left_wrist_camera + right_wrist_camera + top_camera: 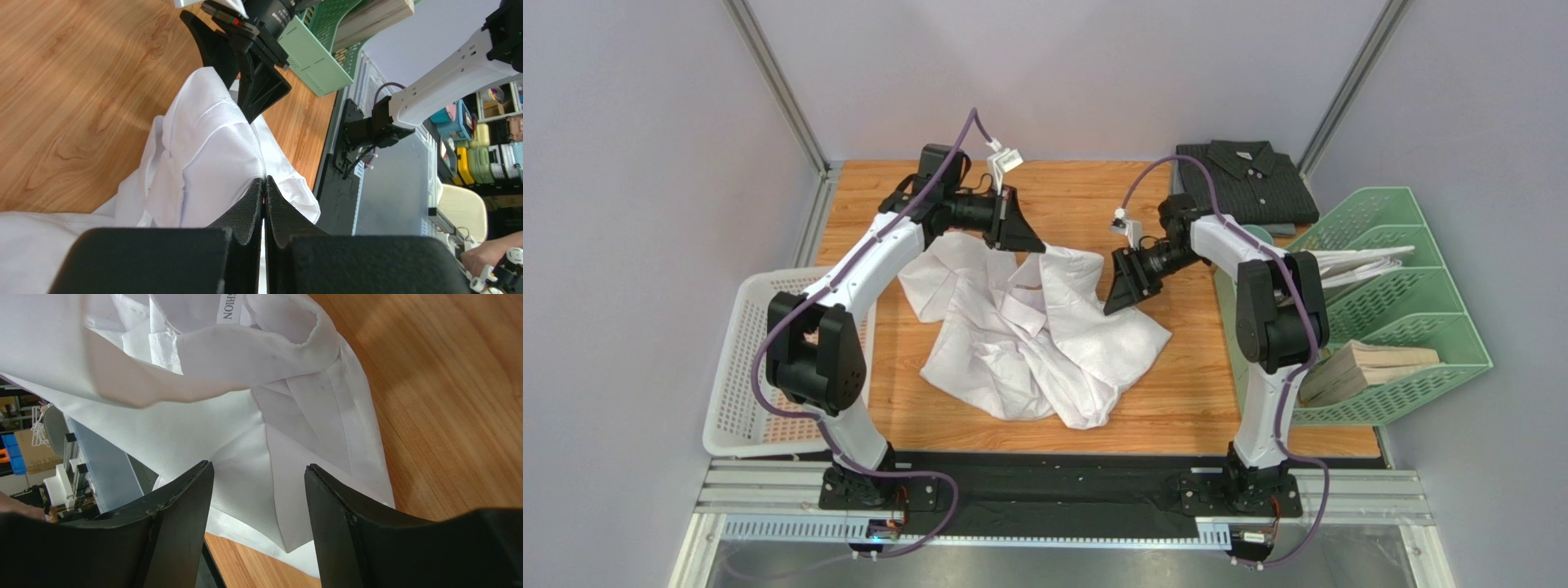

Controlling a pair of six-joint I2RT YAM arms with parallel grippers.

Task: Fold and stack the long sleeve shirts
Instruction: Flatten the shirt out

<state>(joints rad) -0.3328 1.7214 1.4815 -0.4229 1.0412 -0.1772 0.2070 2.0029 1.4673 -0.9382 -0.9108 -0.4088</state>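
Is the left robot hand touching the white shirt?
Touching. The left wrist view shows the left gripper shut, with a fold of the white shirt pinched right at its fingertips and pulled up off the table.

A wooden tabletop (1192,410) with warm orange grain sits between pale grey walls (634,172) braced by slanting metal posts (775,80). A silver slotted rail (756,493) edges the near side. Soft, even light falls throughout. Shelves of coloured bins (485,141) stand beyond the table.

White shirt (1032,337) — crumpled, ctr of table (1087,196), far edge lifted; dark striped shirt (1244,178) — folded flat, far-right corner.
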